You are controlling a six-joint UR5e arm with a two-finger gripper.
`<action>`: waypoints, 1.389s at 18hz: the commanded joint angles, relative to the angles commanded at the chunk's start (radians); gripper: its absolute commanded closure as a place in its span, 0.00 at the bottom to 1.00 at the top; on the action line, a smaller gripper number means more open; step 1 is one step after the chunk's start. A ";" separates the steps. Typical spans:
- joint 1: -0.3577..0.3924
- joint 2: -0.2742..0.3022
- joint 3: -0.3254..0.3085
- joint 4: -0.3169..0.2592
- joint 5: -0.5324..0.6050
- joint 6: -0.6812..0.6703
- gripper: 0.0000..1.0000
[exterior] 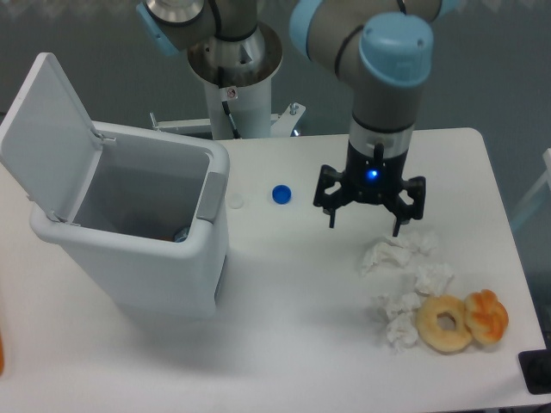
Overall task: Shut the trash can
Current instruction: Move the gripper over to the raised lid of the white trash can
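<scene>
Open trash can at the table's left, gripper held wide above the right half.

Nearest the camera, a plain doughnut (445, 323) and a glazed pastry (487, 315) are seen touching each other at the right front of the white table (301, 344), with crumpled white tissues (403, 284) strewn just beside and behind them. Above the tissues the gripper (368, 206) is held pointing downward, its fingers spread wide with nothing between them. The trash can (146, 249) is placed on the left side of the table, well apart from the gripper; its lid (45, 142) is raised on the far left edge and its grey latch tab (211, 196) is seen on the right rim. A blue bottle cap (281, 194) is found between the can and the gripper, with a small white cap (235, 201) just beside it. Farthest back, the arm's base column (234, 82) is mounted behind the table.
</scene>
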State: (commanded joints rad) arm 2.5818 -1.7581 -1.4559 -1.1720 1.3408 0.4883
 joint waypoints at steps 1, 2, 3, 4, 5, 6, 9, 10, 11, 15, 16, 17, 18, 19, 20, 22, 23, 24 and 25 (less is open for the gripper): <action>-0.011 0.020 0.009 0.000 -0.017 -0.052 0.00; -0.017 0.038 0.020 0.000 -0.043 -0.115 0.00; -0.018 0.049 0.035 0.000 -0.067 -0.170 0.00; -0.018 0.063 0.046 0.000 -0.084 -0.216 0.00; -0.031 0.075 0.049 0.000 -0.097 -0.247 0.00; -0.064 0.092 0.049 0.000 -0.110 -0.273 0.00; -0.126 0.129 0.049 0.000 -0.124 -0.361 0.00; -0.141 0.141 0.049 0.000 -0.133 -0.391 0.00; -0.155 0.155 0.049 0.000 -0.150 -0.411 0.00; -0.209 0.213 0.042 0.000 -0.235 -0.484 0.00; -0.218 0.227 0.038 0.000 -0.256 -0.490 0.00; -0.225 0.236 0.038 0.000 -0.276 -0.493 0.00; -0.232 0.245 0.038 0.000 -0.290 -0.499 0.00; -0.239 0.250 0.038 0.000 -0.299 -0.504 0.00; -0.255 0.249 0.037 0.000 -0.302 -0.505 0.00; -0.297 0.244 0.034 -0.002 -0.304 -0.507 0.00; -0.325 0.244 0.028 -0.002 -0.302 -0.507 0.00; -0.339 0.246 0.025 0.000 -0.299 -0.505 0.00; -0.345 0.247 0.023 0.000 -0.299 -0.507 0.00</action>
State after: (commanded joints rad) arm 2.2366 -1.5110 -1.4327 -1.1720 1.0416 -0.0184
